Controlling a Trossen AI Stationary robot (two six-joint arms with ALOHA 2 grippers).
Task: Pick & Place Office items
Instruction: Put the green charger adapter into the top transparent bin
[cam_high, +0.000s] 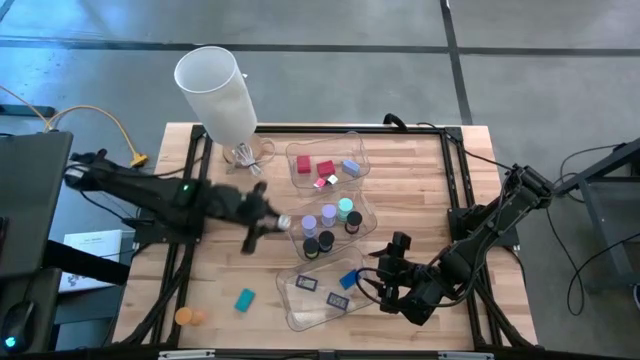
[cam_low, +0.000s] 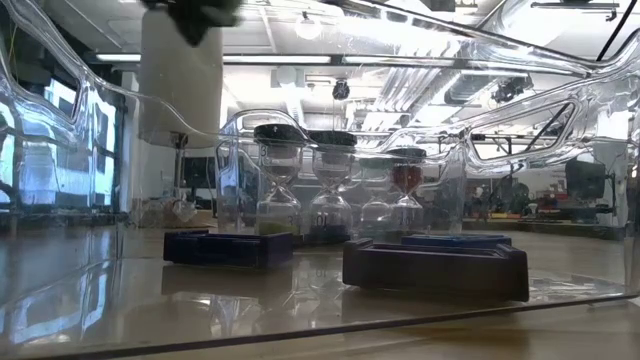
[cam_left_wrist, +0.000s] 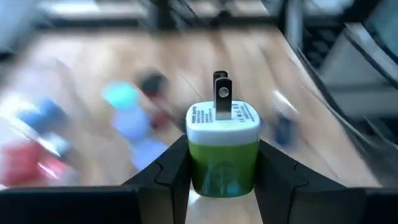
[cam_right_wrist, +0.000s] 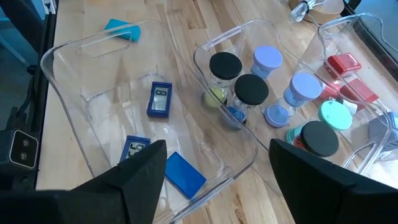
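Left wrist view's background blurred, red blocks (cam_left_wrist: 28, 158) smeared, orange piece (cam_high: 189, 316) too small to identify

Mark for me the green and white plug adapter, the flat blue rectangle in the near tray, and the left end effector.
green and white plug adapter (cam_left_wrist: 222, 152), left wrist view, on its green body.
flat blue rectangle (cam_right_wrist: 185, 175), right wrist view, middle of its top face.
left end effector (cam_left_wrist: 222, 171), left wrist view, midway between fingertips gripping the adapter.
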